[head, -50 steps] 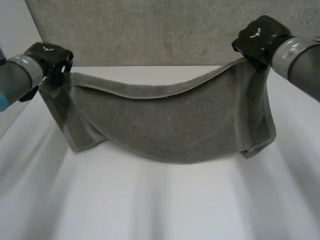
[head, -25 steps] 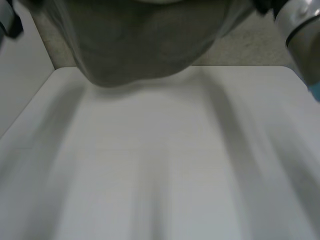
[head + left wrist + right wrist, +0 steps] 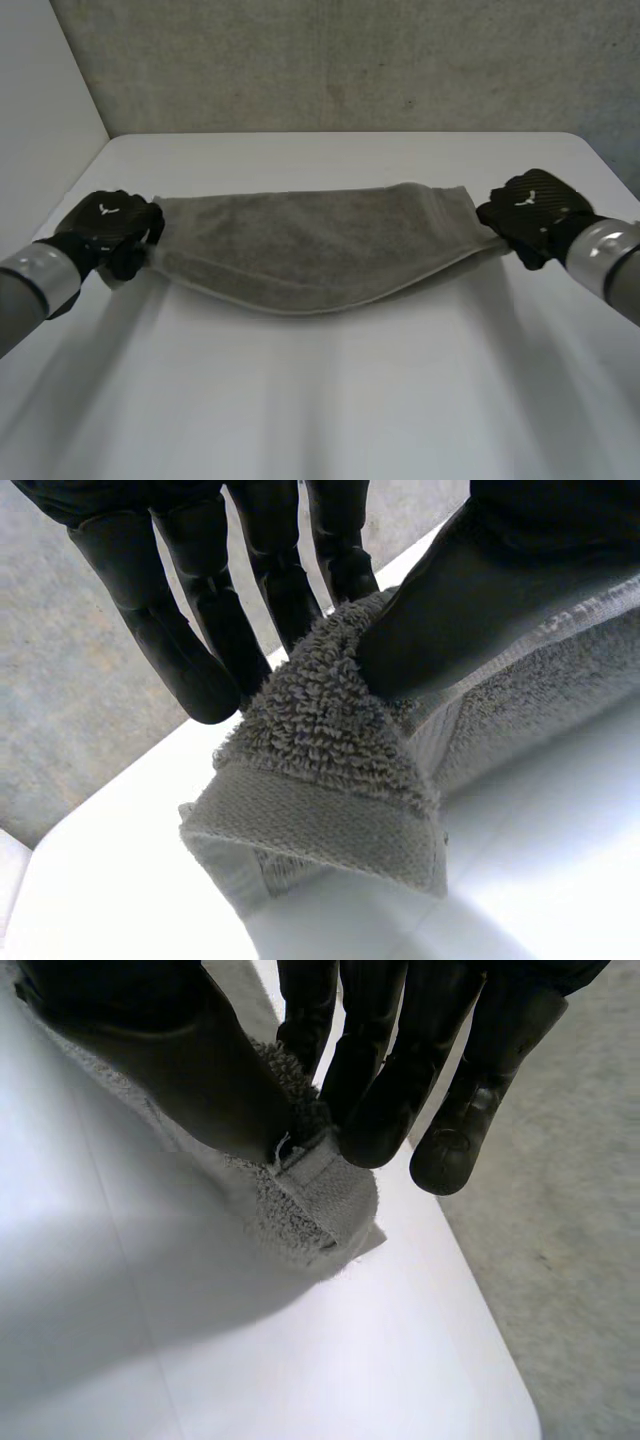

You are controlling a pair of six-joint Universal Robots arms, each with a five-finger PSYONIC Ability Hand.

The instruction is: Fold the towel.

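Our left hand [image 3: 108,228] pinches one corner of the soft, limp towel [image 3: 310,250], doubled across the table [image 3: 330,400] between our hands, our right hand [image 3: 530,215] pinching the opposite corner, which we judge the surest holds.

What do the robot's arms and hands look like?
The left hand and right hand are black, each with a small white mark on its back. The fingers are thick, matte and round-tipped. The left arm and right arm are smooth grey cylinders, paler at the wrist.
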